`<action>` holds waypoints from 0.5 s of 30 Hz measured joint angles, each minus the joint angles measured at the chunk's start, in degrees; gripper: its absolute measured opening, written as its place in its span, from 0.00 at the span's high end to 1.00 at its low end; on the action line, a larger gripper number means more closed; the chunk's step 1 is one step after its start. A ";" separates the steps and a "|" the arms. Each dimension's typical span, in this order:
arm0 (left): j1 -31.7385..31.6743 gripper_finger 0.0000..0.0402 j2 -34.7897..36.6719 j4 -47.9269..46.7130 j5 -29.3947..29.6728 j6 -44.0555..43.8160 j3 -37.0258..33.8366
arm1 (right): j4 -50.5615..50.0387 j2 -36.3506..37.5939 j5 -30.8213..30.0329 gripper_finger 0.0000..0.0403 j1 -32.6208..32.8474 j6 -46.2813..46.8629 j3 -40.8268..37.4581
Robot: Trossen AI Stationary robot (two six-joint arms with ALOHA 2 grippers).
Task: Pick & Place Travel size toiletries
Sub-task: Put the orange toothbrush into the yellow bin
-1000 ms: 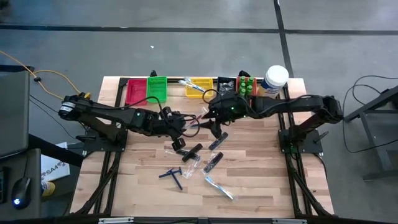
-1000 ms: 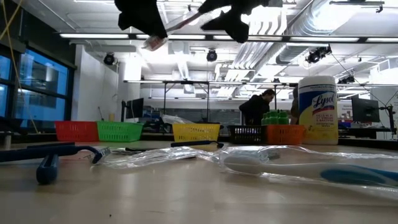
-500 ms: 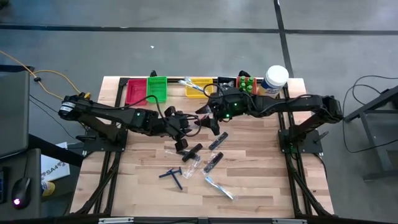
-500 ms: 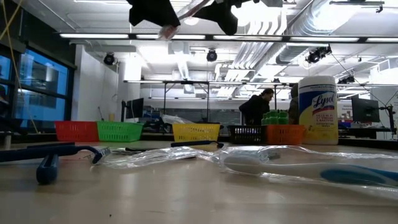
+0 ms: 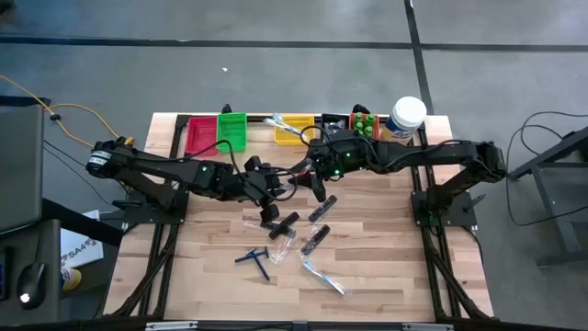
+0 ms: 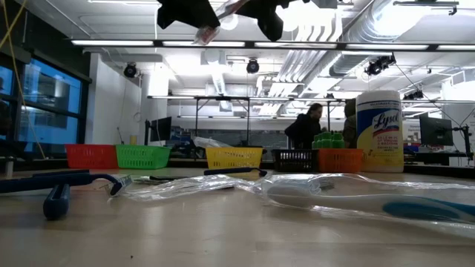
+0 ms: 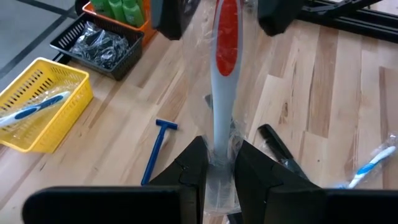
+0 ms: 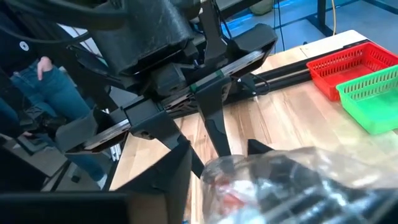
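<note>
Wooden slats make up the surface (image 5: pixel 386 267), with a row of small bins along its far edge. Above its middle, a clear-wrapped toothbrush (image 7: pixel 225 68) with a red and white handle hangs in the air between the two arms. The left gripper (image 7: pixel 219 163) is pinching the wrapper at one end. The right gripper (image 5: pixel 310 175) sits at the other end, its fingers (image 7: pixel 275 17) standing on both sides of the wrapper; whether they press on it I cannot tell.

Under the toothbrush lie a blue razor (image 7: pixel 155 149) and a black comb (image 7: pixel 277 143). Nearer the front edge are another wrapped toothbrush (image 5: pixel 323 278), a dark razor (image 5: pixel 254 260) and more wrapped pieces (image 5: pixel 314 239).

Beyond the toothbrush, along the far edge, stand a red bin (image 5: pixel 200 135), a green bin (image 5: pixel 231 131), a yellow bin (image 5: pixel 294 128) holding a blue toothbrush, a black bin (image 7: pixel 102 46), an orange bin (image 7: pixel 102 12) of green bottles (image 7: pixel 123 9), and a white jar (image 5: pixel 406 117). People (image 6: pixel 304 130) stand in the room behind.
</note>
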State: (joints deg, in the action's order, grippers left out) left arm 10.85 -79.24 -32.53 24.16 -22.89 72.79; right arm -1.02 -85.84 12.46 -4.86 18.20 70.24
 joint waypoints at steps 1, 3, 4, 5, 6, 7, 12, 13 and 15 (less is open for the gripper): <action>0.00 0.87 0.00 0.00 0.00 -0.02 0.00 | 0.00 0.00 0.00 0.66 0.00 0.00 0.00; 0.00 0.87 0.00 0.00 0.00 -0.03 0.00 | -0.01 0.00 -0.02 0.73 0.00 0.00 0.00; 0.00 0.87 0.00 0.00 -0.02 -0.03 0.00 | 0.00 0.00 -0.02 0.77 0.00 0.00 0.00; 0.00 0.87 0.00 0.00 -0.02 -0.03 0.00 | 0.00 0.00 -0.02 0.81 0.00 0.00 0.00; 0.00 0.87 0.00 0.00 -0.04 -0.03 0.00 | 0.00 0.00 -0.03 0.85 0.00 0.00 0.00; 0.00 0.87 0.00 0.02 -0.15 -0.03 0.00 | 0.00 0.00 -0.06 0.89 0.00 -0.02 0.00; -0.02 0.84 0.00 -0.10 -0.93 0.64 0.00 | 0.00 -0.02 -0.64 0.96 -0.24 -0.07 0.00; -0.02 0.82 0.00 -0.22 -0.94 1.39 0.00 | -0.03 -0.02 -0.60 0.96 -0.45 0.07 0.00; -0.02 0.78 0.00 -0.39 -0.87 3.27 0.00 | -0.17 -0.02 -0.35 0.96 -0.87 0.52 0.00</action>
State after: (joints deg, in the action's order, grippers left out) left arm 10.83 -79.24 -32.92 23.29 -19.62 72.79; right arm -1.18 -85.86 12.11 -5.74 18.72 70.24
